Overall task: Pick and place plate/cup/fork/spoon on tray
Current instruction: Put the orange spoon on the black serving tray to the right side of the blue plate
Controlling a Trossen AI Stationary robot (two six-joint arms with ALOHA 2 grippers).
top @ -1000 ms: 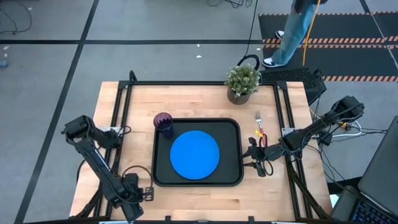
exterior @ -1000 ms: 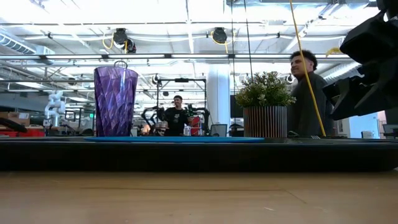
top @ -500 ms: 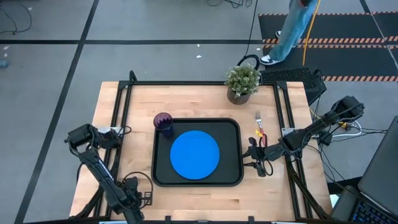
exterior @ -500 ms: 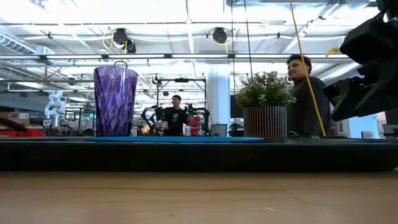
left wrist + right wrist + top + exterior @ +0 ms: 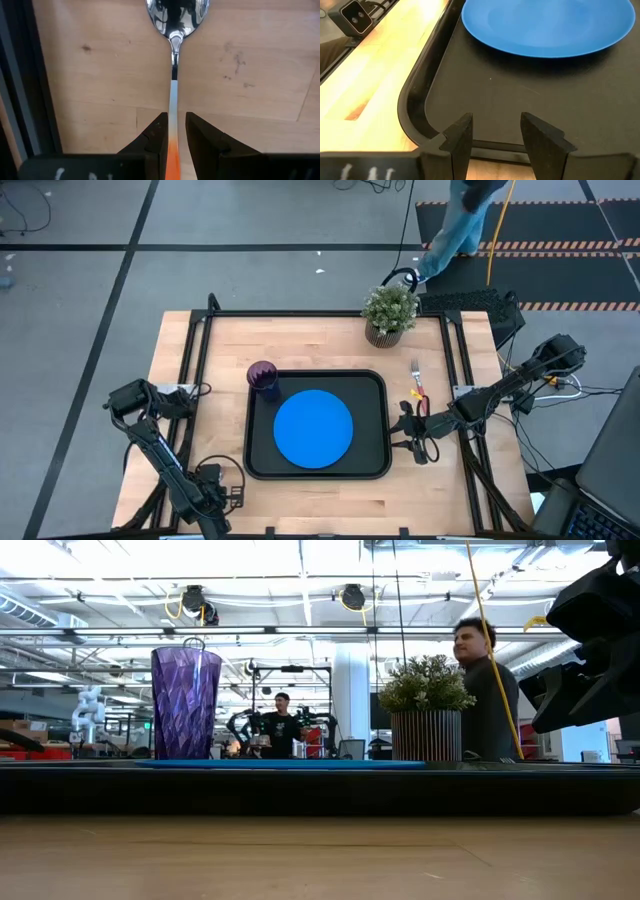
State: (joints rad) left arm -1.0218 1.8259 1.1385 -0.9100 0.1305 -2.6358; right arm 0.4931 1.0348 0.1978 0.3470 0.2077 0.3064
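The spoon (image 5: 175,60) lies flat on the wood near the table's near left corner. My left gripper (image 5: 176,118) points down at it, open, one finger on each side of the orange handle (image 5: 172,155). In the high view this gripper (image 5: 212,498) hides the spoon. The blue plate (image 5: 313,428) lies in the black tray (image 5: 370,395). The purple cup (image 5: 263,376) stands upright at the tray's far left corner. The fork (image 5: 416,378) lies on the table right of the tray. My right gripper (image 5: 405,435) hovers open at the tray's right rim (image 5: 420,115).
A potted plant (image 5: 390,310) stands at the table's far edge. Black frame rails (image 5: 195,380) run along both sides of the table. A small camera block (image 5: 355,16) sits near the table's near edge. A person (image 5: 455,230) walks on the floor beyond the table.
My left gripper has sunk toward the table and gone slightly toward the near edge, then kept still. My right gripper has stayed where it was.
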